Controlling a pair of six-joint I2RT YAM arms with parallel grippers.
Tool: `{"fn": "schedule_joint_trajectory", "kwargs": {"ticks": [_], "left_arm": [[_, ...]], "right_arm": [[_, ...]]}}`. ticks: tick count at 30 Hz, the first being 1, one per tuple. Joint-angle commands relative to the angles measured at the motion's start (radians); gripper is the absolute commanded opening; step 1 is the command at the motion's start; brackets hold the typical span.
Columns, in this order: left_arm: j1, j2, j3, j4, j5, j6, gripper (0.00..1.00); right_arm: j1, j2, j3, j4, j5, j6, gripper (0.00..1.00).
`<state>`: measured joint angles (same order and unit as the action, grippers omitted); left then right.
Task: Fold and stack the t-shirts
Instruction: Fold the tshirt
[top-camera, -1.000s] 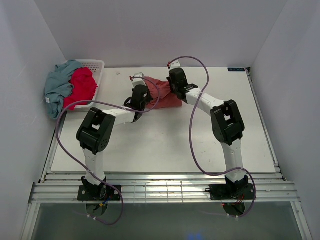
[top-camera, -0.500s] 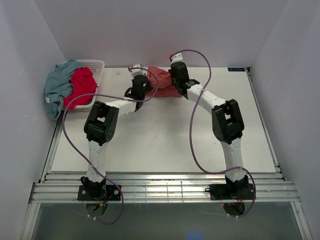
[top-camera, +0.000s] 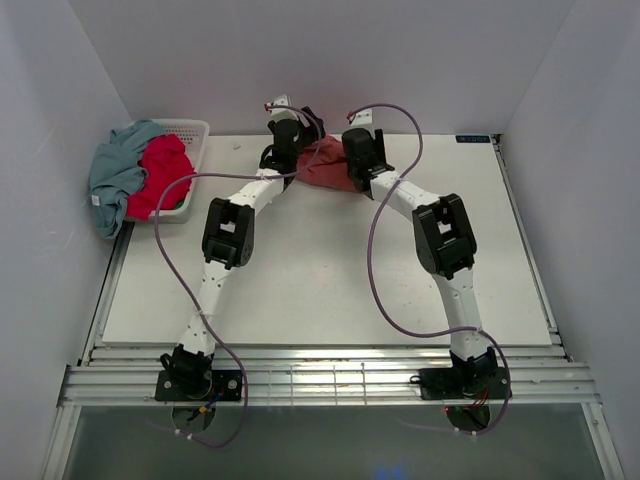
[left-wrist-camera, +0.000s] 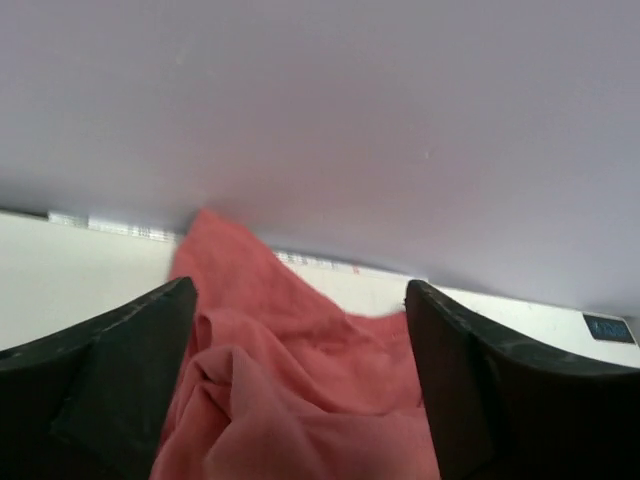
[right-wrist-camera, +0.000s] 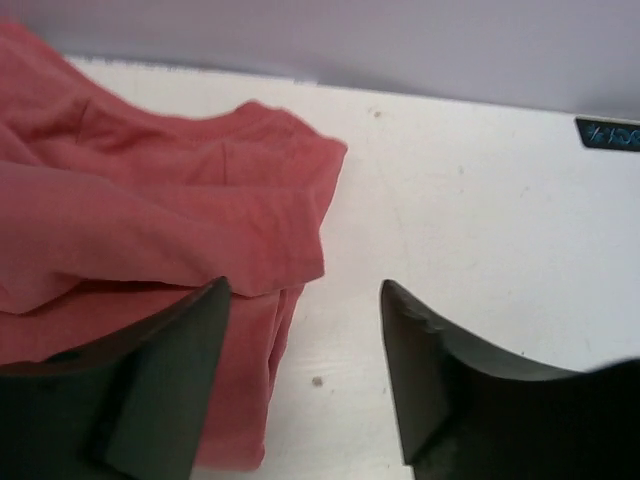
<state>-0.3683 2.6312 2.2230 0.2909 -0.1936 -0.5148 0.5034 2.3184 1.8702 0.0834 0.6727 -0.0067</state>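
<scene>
A dusty salmon-red t-shirt (top-camera: 322, 168) lies bunched and partly folded at the far middle of the table, close to the back wall. My left gripper (top-camera: 297, 150) is at its left end. In the left wrist view that gripper (left-wrist-camera: 300, 288) stands wide open, with the salmon cloth (left-wrist-camera: 290, 390) lying loose between its fingers (left-wrist-camera: 110, 380). My right gripper (top-camera: 348, 165) is at the shirt's right end. It is open (right-wrist-camera: 305, 285) over the shirt's folded edge (right-wrist-camera: 150, 230) and bare table. A crimson t-shirt (top-camera: 160, 175) and a grey-blue t-shirt (top-camera: 115, 170) hang over the basket.
The white lattice basket (top-camera: 192, 130) stands at the table's far left corner against the side wall. The back wall rises just behind the salmon shirt. White table (top-camera: 310, 290) stretches from the shirt to the arm bases. Purple cables loop off both arms.
Both arms carried the salmon shirt toward the back wall. Both grippers, shut on it before, have now opened and let it go.
</scene>
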Motion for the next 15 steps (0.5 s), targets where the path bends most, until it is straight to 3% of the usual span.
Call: {"fn": "schedule_joint_trajectory", "kwargs": {"ticks": [1,2,7,10,13,15], "left_arm": [[0.028,0.004,0.165,-0.075,-0.003,0.004,0.98],[0.031,-0.014,0.146,-0.064,-0.006,0.006,0.98],[0.034,-0.17,-0.127,0.007,-0.049,0.053,0.98],[0.032,-0.252,-0.27,0.04,0.012,0.018,0.98],[0.026,-0.295,-0.362,0.066,0.11,-0.034,0.9],[0.017,-0.3,-0.379,0.074,0.158,-0.053,0.82]], "right_arm": [[-0.011,-0.016,0.055,0.229,0.087,-0.073,0.72],[-0.011,-0.025,0.041,0.242,0.085,-0.093,0.81],[-0.009,-0.138,-0.124,0.341,0.097,-0.108,0.83],[-0.008,-0.224,-0.242,0.388,0.041,-0.102,0.82],[-0.002,-0.281,-0.289,0.363,-0.066,-0.07,0.77],[-0.002,-0.29,-0.283,0.296,-0.181,-0.026,0.61]]}}
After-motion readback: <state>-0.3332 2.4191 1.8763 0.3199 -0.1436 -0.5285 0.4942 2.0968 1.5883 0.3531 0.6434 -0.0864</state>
